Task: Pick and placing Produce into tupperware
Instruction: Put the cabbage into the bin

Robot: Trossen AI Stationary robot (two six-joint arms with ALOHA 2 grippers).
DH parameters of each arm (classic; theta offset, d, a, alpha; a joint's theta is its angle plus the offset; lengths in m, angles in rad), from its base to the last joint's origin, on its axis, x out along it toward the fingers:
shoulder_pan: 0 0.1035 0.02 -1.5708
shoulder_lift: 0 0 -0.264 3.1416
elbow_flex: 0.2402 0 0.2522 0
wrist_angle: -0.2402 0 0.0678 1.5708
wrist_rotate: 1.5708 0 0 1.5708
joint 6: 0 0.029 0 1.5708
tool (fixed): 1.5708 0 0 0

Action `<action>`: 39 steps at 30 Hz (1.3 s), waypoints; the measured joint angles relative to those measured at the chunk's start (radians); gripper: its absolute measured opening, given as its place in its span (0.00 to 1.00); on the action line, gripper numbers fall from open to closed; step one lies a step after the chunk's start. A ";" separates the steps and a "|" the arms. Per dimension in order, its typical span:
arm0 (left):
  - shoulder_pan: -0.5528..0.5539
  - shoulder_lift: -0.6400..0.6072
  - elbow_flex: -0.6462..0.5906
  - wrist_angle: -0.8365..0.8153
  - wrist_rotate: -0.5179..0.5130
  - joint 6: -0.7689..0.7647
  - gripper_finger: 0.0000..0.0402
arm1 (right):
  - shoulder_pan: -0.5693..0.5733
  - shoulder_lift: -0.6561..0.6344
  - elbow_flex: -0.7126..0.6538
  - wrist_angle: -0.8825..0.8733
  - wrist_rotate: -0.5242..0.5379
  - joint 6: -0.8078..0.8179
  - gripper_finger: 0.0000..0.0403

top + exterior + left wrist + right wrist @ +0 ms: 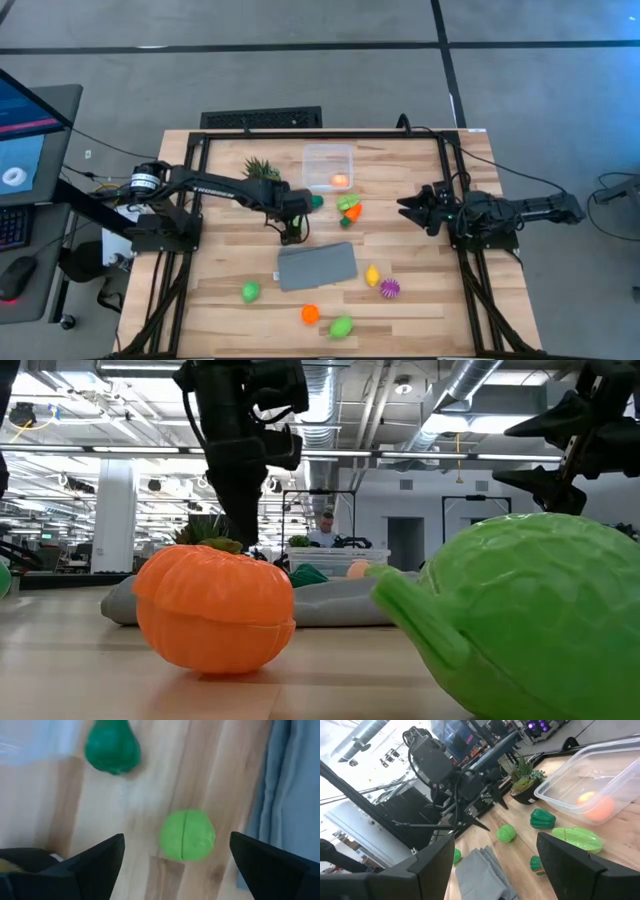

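Observation:
A light green round toy fruit [187, 834] lies on the wood beside the grey cloth. My left gripper [176, 837] hangs over it, pointing down, open, one finger on either side and clear of it; from the side it shows as the left gripper [481, 817] above the fruit [506, 833]. The clear tupperware [328, 165] stands at the far middle with an orange fruit [340, 181] inside. A dark green piece [112, 751] lies near it. My right gripper [405, 208] waits open and level at the table's right side.
A potted plant [262, 170] stands left of the tub. A grey cloth [317, 265] lies mid-table. Loose produce: green and orange pieces [350, 207], yellow [372, 275], spiky purple [389, 288], green [250, 291], orange [310, 313], green [341, 327] near the front edge.

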 joint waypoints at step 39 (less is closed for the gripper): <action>0.050 0.096 0.000 0.052 0.076 0.047 0.88 | -0.004 0.000 0.000 0.003 -0.001 0.000 0.76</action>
